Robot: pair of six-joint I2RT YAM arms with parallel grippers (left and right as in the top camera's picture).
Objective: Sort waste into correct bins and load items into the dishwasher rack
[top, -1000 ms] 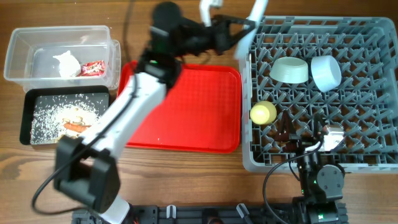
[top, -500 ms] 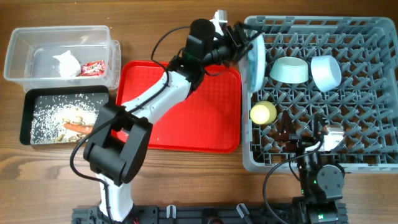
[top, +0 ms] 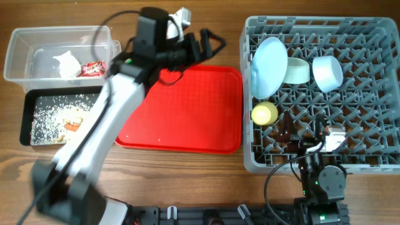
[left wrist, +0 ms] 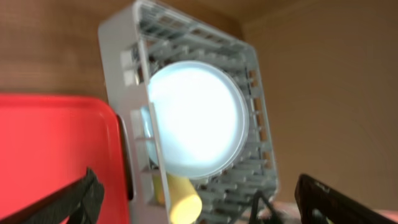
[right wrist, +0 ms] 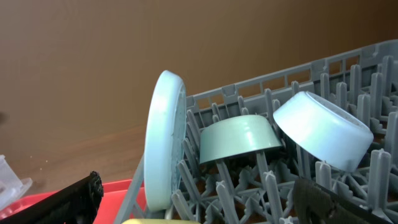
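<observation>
The round white plate (top: 270, 59) stands on edge, leaning at the left side of the grey dishwasher rack (top: 375, 28). To its right are the pale green dish (top: 297, 70) and the light blue bowl (top: 327, 73), and the yellow-green cup (top: 264, 113) lies below them. My left gripper (top: 211, 46) is open and empty over the red tray's far edge, apart from the plate (left wrist: 196, 118). My right gripper (top: 306, 133) stands open and empty over the rack's near part, facing the plate (right wrist: 165, 140), dish (right wrist: 239, 140) and bowl (right wrist: 323, 127). The tissue (top: 67, 64) and wrapper (top: 94, 67) lie in the clear tub (top: 25, 37).
The red tray (top: 187, 112) lies between the bins and the rack. The black tray (top: 28, 119) at the left holds rice, scraps and the carrot (top: 72, 127). My left arm crosses from the near left up over the red tray's left part.
My left gripper set the plate into the rack, opened, let go and drew back to the left. The right arm has not moved.
</observation>
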